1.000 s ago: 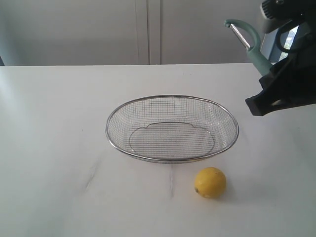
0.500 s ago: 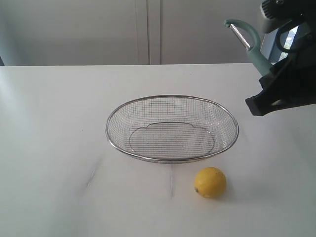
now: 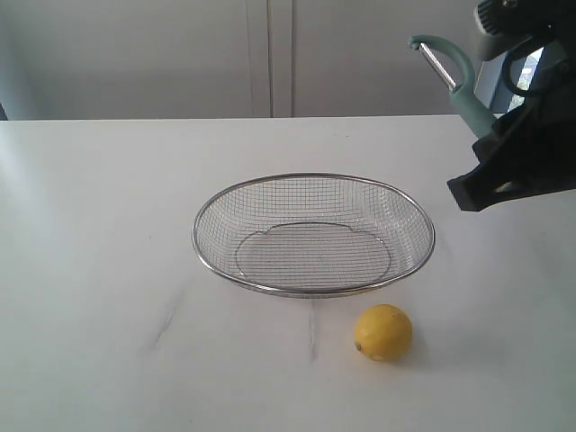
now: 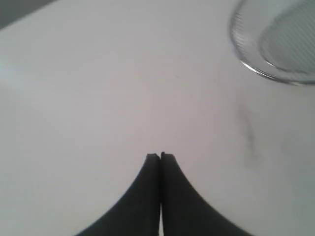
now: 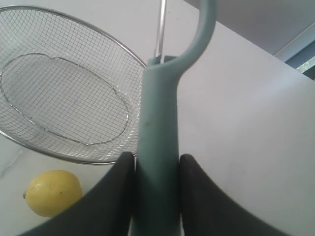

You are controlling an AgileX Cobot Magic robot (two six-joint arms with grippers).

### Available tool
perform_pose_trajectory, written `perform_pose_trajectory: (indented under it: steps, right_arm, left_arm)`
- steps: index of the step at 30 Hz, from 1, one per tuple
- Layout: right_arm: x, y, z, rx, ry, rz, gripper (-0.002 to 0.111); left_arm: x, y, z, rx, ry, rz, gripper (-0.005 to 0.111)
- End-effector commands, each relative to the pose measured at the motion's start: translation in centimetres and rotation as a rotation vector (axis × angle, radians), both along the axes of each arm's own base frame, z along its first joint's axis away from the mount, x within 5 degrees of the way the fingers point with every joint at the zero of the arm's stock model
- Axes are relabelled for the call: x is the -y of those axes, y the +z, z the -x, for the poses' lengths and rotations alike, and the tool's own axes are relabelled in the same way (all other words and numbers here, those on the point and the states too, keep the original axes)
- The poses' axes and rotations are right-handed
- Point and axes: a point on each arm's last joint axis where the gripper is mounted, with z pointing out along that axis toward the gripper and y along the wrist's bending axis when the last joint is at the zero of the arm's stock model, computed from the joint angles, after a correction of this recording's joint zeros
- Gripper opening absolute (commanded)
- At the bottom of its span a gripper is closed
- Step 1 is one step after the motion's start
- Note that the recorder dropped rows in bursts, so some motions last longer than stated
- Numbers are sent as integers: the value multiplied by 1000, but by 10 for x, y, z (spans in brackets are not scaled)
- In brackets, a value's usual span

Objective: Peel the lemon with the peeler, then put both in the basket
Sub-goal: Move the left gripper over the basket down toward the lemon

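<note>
Well, the peeler [image 3: 457,79] is in hand. The right claw [image 5: 157,156] is clamped on its green handle low down, with the hooked head and blade sticking up and out, high above the table [image 3: 90,270] and off to the right of the basket [image 3: 310,292]. The lemon [image 3: 383,332] sits on the table just in front of the basket's near rim, towards its right end, and nothing touches it. The basket is empty. The left claw [image 4: 160,156] is closed tight with nothing in it, above bare tabletop not far from the basket, and it does not show in the wide view.

So the peeling itself has not begun, and the job now looks like bringing fruit and blade together. A round lemon will roll the moment a blade drags on it, so it wants steadying first. The left claw would have to open, then take the lemon across its middle, leaving one long side bare for the blade.

The peeler is held near the end of the handle (a long lever), so a hard push could twist it in the grip. Better to lay the blade flat on the skin and draw it lightly along the length. The basket's rim is close by, so the approach should come from the open side.
</note>
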Motion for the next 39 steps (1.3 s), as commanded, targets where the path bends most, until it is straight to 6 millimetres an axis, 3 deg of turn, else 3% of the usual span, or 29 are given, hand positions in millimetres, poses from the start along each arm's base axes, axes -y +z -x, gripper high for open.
perform_pose_trajectory:
  steps: [1, 8, 16, 21, 27, 32, 39]
  right_arm:
    - [2, 1, 1, 19, -2, 1, 0]
    - [0, 3, 0, 36, 8, -10, 0]
    - [2, 1, 1, 15, -21, -27, 0]
    - [8, 9, 2, 3, -64, 27, 0]
    - [17, 22, -13, -12, -81, 48, 0]
    - [11, 5, -29, -173, 67, -13, 0]
    - [30, -3, -36, -297, 65, 14, 0]
  left_arm:
    - [43, -18, -14, -154, -212, 14, 0]
    - [99, -32, -28, -218, -394, -40, 0]
    - [164, -19, -34, -185, -548, -39, 0]
    - [193, -17, -27, -199, -639, -72, 0]
    - [217, -13, -12, -197, -719, -74, 0]
    - [224, -11, -1, -184, -755, -63, 0]
    - [225, -12, 1, -209, -752, -48, 0]
